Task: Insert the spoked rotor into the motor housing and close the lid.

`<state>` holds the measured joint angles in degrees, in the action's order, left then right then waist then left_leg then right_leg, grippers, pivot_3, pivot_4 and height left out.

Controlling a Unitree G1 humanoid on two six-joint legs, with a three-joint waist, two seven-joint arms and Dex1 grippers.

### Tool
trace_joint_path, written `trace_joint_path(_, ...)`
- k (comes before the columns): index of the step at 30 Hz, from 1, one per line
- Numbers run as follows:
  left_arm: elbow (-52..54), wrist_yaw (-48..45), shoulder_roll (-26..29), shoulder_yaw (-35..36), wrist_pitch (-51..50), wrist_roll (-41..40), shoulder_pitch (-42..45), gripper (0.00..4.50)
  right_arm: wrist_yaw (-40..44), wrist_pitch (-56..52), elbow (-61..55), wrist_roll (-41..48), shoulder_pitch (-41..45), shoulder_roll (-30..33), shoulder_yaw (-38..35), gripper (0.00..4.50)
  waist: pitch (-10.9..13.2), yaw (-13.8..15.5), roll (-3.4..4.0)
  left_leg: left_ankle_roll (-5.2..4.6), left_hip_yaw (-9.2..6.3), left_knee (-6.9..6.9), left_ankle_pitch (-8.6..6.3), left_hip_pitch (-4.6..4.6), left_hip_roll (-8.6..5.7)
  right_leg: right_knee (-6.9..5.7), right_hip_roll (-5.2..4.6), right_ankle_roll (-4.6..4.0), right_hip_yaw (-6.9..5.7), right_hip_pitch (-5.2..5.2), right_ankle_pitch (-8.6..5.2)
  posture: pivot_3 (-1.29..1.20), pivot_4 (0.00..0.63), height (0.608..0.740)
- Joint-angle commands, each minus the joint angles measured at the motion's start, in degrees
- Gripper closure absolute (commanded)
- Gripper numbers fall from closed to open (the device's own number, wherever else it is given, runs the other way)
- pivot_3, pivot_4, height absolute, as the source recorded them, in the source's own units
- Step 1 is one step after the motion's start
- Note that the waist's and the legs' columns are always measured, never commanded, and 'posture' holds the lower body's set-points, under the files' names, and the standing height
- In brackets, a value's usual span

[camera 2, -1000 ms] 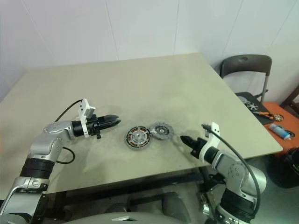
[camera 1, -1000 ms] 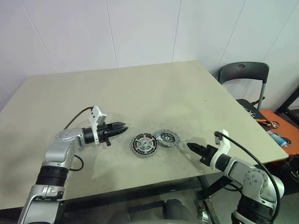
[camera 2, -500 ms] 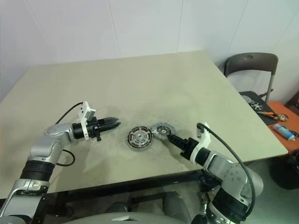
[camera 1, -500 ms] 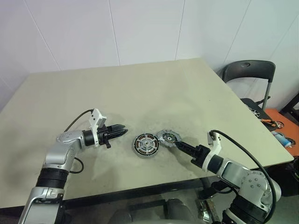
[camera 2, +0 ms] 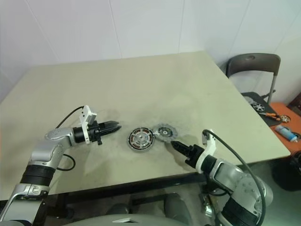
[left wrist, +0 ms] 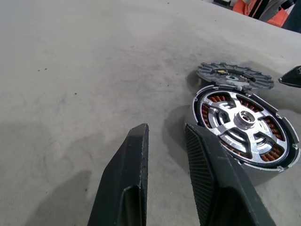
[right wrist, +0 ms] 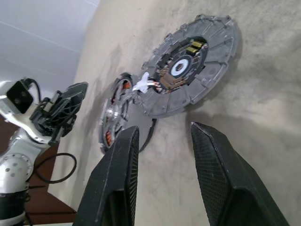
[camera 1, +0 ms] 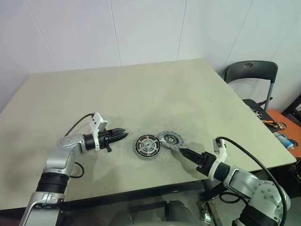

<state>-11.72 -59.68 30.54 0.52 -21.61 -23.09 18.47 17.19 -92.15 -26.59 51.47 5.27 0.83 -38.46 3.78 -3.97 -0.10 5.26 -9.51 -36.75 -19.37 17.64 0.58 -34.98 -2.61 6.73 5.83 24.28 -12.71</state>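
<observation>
Right gripper (camera 1: pixel 181 151) neared lid (camera 1: pixel 170 139), jaws spread; left gripper (camera 1: pixel 124 134) jaws slightly apart.

Copper windings of the motor housing (left wrist: pixel 244 127) mostly masked by the spoked rotor (left wrist: pixel 242 120) seated inside. Near edge of the lid (left wrist: pixel 234 76), at twelve o'clock from the housing, partly hidden behind the housing rim. Chair (camera 1: pixel 251 80) at three o'clock cut off by the table (camera 1: pixel 141 94). Small floor items there too small to identify.

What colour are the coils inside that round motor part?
Copper-orange windings, under the silver spoked rotor; left wrist view shows them best.
</observation>
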Motion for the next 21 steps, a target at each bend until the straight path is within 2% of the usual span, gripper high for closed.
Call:
trace_joint_path(1,1.81,-0.14,0.36,0.35,1.11,0.25,0.23,3.19,-2.06,2.05,-1.17,0.81,0.81,-1.0,0.83,2.69,0.0,-0.06,0.0,0.0,0.0,0.0,0.0,-0.01,0.0,0.0,0.01,0.0,0.0,0.0,0.0,0.0,0.0,0.74)
trace_joint_path(4,2.14,-0.09,0.3,0.37,1.03,0.16,0.03,3.19,-5.38,3.79,0.47,0.99,2.33,-3.29,-2.12,1.81,0.0,-0.05,0.01,0.0,0.0,0.01,0.0,-0.01,0.0,-0.01,0.01,0.0,0.0,0.0,0.0,0.0,0.0,0.74)
trace_joint_path(8,2.06,0.67,0.29,0.73,1.74,0.59,-0.23,3.19,-9.32,-0.35,3.63,3.09,3.03,-5.17,-5.8,0.5,0.01,0.13,0.02,0.0,0.0,0.0,0.0,0.0,0.0,0.0,0.0,0.0,0.0,0.0,0.0,0.0,0.0,0.74)
trace_joint_path(14,1.86,1.22,0.32,0.99,2.66,0.8,-0.47,3.19,-16.97,-0.25,4.79,4.71,6.19,-9.25,-9.93,0.5,0.01,0.0,0.05,0.0,0.0,0.09,0.0,-0.04,0.0,0.01,0.0,-0.01,0.0,0.0,-0.01,0.0,0.0,0.74)
trace_joint_path(21,0.0,0.49,0.42,0.82,5.07,1.79,-1.03,3.19,-24.57,4.44,5.98,7.25,9.72,-11.59,-8.65,0.5,0.02,0.0,0.07,0.0,-0.01,0.08,0.0,-0.03,0.0,0.02,-0.01,-0.02,0.0,-0.01,-0.01,0.0,0.0,0.74)
